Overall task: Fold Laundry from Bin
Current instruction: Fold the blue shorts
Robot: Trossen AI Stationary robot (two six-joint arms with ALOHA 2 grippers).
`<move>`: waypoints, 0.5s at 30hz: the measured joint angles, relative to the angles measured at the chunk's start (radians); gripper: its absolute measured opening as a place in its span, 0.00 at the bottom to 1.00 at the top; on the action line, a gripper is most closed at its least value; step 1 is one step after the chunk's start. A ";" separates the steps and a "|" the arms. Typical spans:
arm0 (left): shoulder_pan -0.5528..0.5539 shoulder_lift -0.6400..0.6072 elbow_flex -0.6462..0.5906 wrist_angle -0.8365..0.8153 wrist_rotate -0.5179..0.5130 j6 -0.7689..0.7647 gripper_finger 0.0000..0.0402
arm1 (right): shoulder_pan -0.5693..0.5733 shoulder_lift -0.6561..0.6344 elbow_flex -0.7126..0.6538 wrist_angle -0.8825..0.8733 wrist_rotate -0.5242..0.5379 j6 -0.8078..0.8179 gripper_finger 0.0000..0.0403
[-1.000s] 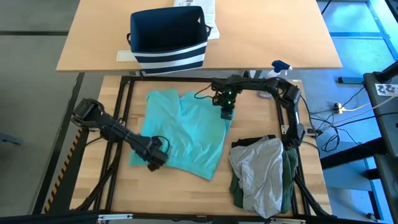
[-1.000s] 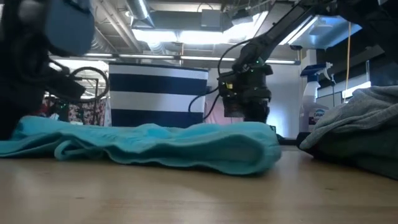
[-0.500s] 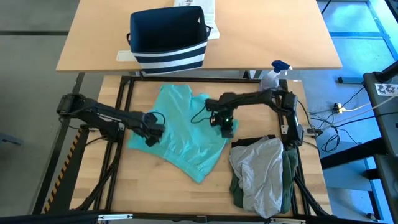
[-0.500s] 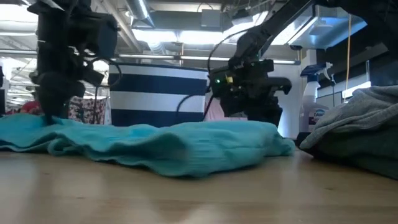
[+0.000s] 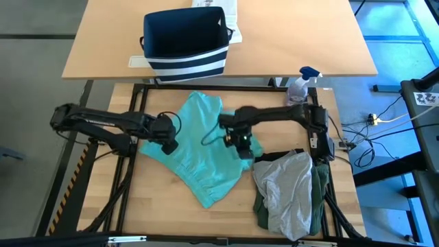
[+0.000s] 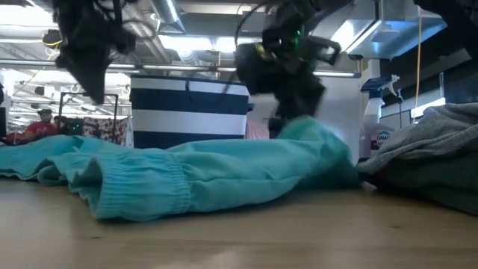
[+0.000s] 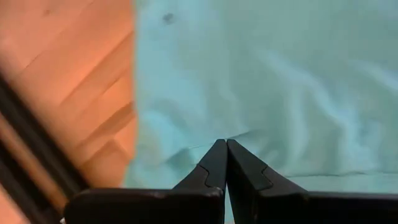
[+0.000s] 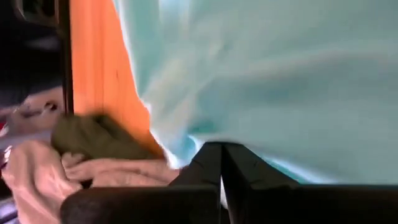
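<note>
The left end effector (image 5: 167, 139) is clenched above the left edge of the teal-green garment (image 5: 202, 154), its fingertips (image 7: 221, 163) pinched together with no cloth between them. The right end effector (image 5: 241, 140) grips the same garment's right edge, fingers closed tight. The garment lies only partly on the bench (image 5: 151, 199) between the two. Just beside the right end effector, toward the bench's near edge, sits a pile of light grey and dark green laundry (image 5: 288, 192). Beyond both, the striped navy bin (image 5: 184, 42) stands on a separate table (image 5: 309, 41).

The right arm dragged the teal garment (image 5: 206, 147) around, lifting its right edge.
</note>
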 joint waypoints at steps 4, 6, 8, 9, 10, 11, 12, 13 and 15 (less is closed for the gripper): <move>-0.078 0.014 0.041 0.092 -0.008 -0.006 0.00 | -0.054 -0.005 0.128 0.000 0.006 -0.013 0.01; -0.120 0.038 0.045 0.196 -0.009 -0.006 0.00 | -0.095 -0.005 0.182 0.016 0.014 -0.018 0.01; -0.159 0.073 0.045 0.300 -0.009 -0.006 0.00 | -0.141 -0.006 0.220 0.046 0.043 -0.017 0.01; -0.178 0.094 0.045 0.357 -0.009 -0.004 0.00 | -0.163 -0.006 0.236 0.042 0.053 -0.015 0.01; -0.196 0.119 0.046 0.403 -0.009 -0.002 0.00 | -0.185 -0.005 0.248 0.036 0.053 -0.015 0.01; -0.211 0.147 0.046 0.436 -0.008 -0.003 0.00 | -0.205 -0.005 0.255 0.031 0.052 -0.015 0.01; -0.225 0.176 0.046 0.471 -0.007 -0.006 0.00 | -0.223 -0.006 0.257 0.029 0.055 -0.008 0.01; -0.239 0.205 0.046 0.508 -0.003 -0.008 0.00 | -0.239 -0.006 0.257 0.028 0.064 0.001 0.01; -0.262 0.263 0.046 0.587 0.011 -0.007 0.00 | -0.265 -0.004 0.256 0.037 0.095 -0.001 0.01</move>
